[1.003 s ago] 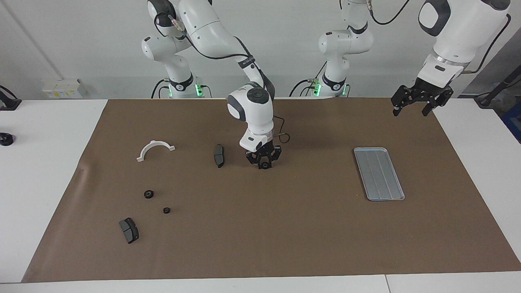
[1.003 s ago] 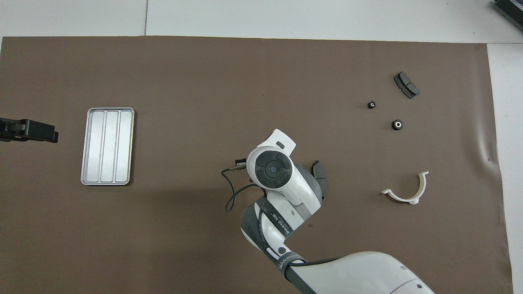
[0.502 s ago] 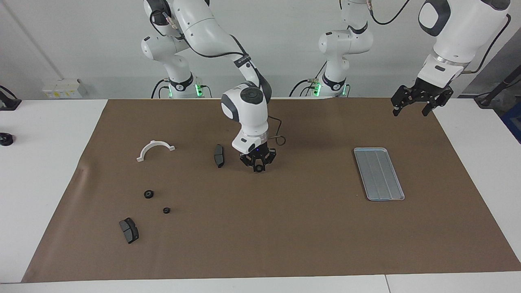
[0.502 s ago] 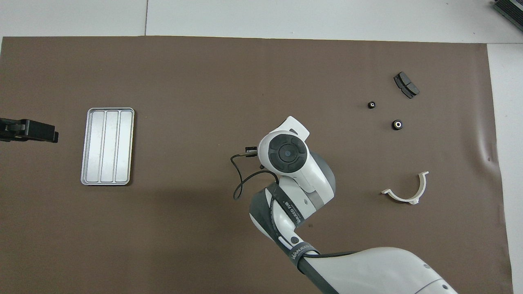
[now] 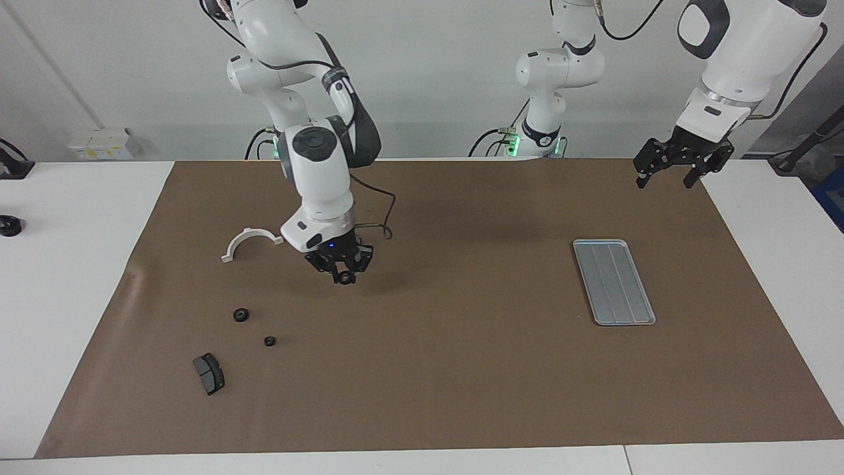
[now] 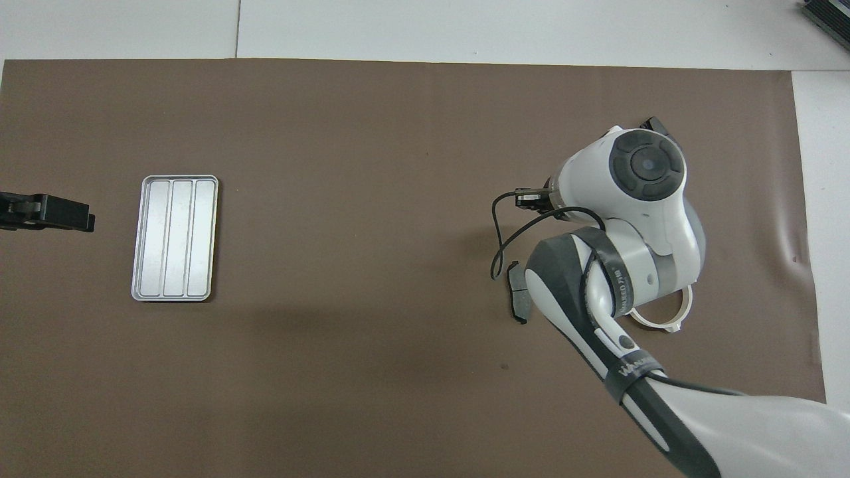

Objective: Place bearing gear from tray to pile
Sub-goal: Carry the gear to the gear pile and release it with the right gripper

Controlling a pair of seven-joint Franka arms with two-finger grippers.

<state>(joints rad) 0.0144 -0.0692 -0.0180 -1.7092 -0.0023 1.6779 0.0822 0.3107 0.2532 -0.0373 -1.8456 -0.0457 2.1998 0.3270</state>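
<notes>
You've got a brown mat point(image 5: 461, 369) covering most of the white table point(image 5: 72, 277), both arms over it. Right arm point(image 5: 316, 165) reaches out from its base and hangs its right gripper point(image 5: 343, 277) above the mat, fingertips pinched on a small black bearing gear point(image 5: 344, 280), held clear of the surface; in the overhead view the arm's wrist hides both. Left arm waits: left gripper point(image 5: 682, 173) hangs high over the middle of the mat's edge at its own end of the table, fingers spread wide, nothing between them. The grey tray point(image 5: 613, 282) lies flat on the mat toward the left arm's end, ridges lengthwise, nothing showing in it. Toward the right arm's end you see the loose parts: a white half-ring bracket point(image 5: 250, 242), a dark brake pad point(image 6: 518, 292) lying just beside the right arm's forearm in the overhead view (hidden in the facing view), a second brake pad point(image 5: 209, 373) farthest from the robots, then two small black gears on the mat, the larger gear point(image 5: 241, 315) nearer the bracket and the smaller gear point(image 5: 269, 341) near the second pad, apart from each other.
</notes>
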